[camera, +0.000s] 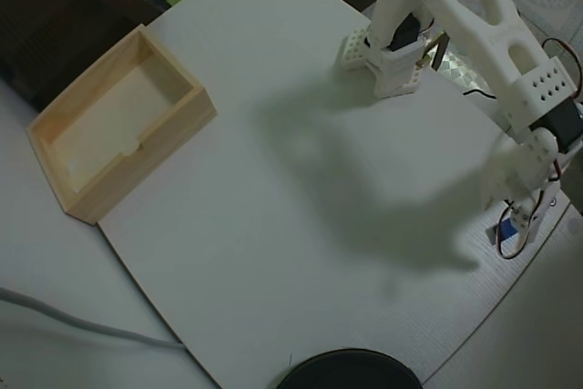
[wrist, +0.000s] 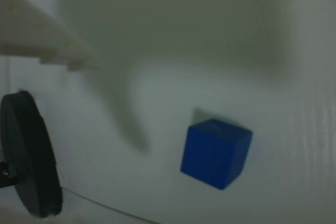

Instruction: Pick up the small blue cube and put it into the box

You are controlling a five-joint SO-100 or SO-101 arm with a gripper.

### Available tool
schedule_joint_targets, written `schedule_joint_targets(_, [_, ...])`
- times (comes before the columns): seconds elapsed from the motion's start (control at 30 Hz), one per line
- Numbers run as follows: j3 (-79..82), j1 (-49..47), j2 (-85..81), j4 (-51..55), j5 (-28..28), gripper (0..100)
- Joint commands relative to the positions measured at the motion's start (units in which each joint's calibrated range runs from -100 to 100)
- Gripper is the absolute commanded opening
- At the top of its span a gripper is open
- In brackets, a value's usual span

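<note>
Jaws' opening cannot be told; small blue cube lies free on the table.

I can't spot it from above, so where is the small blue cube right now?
In the overhead view the small blue cube peeks out beneath the gripper near the board's right edge, far from the box at upper left.

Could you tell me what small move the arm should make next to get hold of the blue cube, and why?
Probably lower the gripper around the small blue cube before closing. In the wrist view the cube rests free on the white table, only one white finger shows, away from it. The overhead view puts the gripper over the cube, far from the box.
</note>
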Motion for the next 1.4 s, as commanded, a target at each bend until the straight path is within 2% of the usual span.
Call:
schedule_joint_targets(0.0, [-2.53,-0.28,-0.39,-0.76,-0.21,32])
schedule_joint_targets(0.37, [1.9,-5.81,-0.31,-2.79,-0.21,32])
schedule_joint_targets(1.13, [11.67,-5.52,-0.22,-14.77,0.21,31])
schedule_joint_targets(1.37, [11.76,-5.44,2.14,-16.81,0.11,23])
